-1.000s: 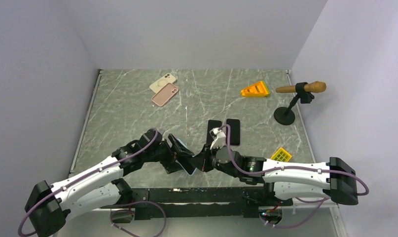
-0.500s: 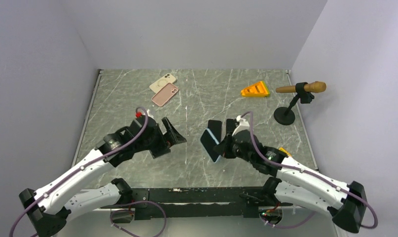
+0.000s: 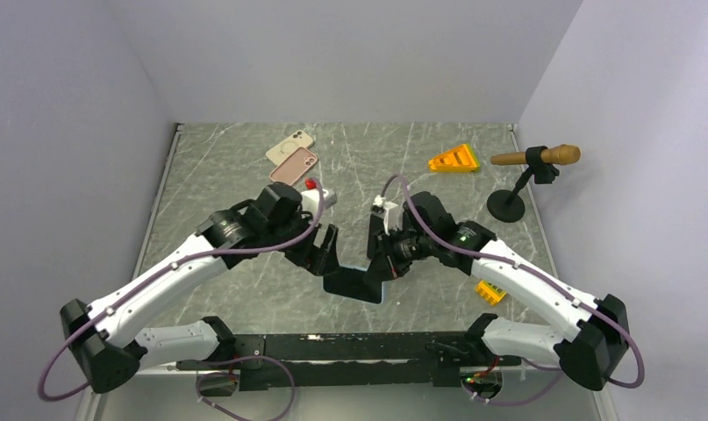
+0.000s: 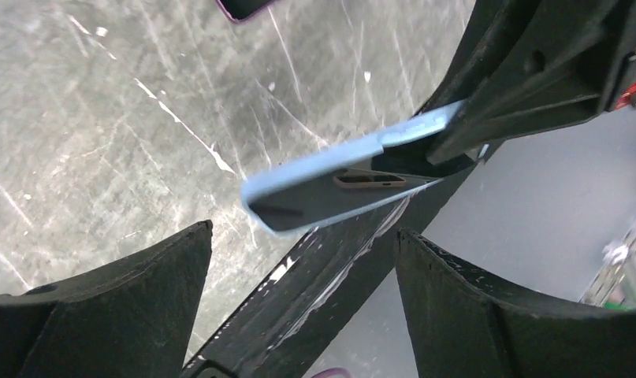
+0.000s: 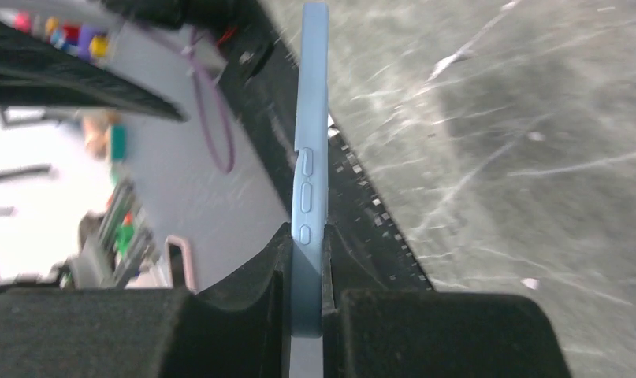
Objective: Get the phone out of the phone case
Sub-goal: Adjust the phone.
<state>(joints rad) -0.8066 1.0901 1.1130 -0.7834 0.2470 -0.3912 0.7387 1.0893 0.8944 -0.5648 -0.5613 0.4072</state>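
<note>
A light-blue phone case with the phone in it is pinched edge-on between my right gripper's fingers, its side buttons facing the camera. In the top view it is a dark slab held above the table's near edge, with my right gripper on its right end. My left gripper is open just to its left, not touching it. In the left wrist view the case hangs ahead of my open left gripper, with its port cutout facing me.
A pink case and a cream case lie at the back left. An orange wedge and a microphone on a stand are at the back right. A yellow grid piece lies under my right arm.
My right gripper has carried the case slightly up and to the right. My left gripper has swung in toward the centre and now sits close beside the case's free end.
</note>
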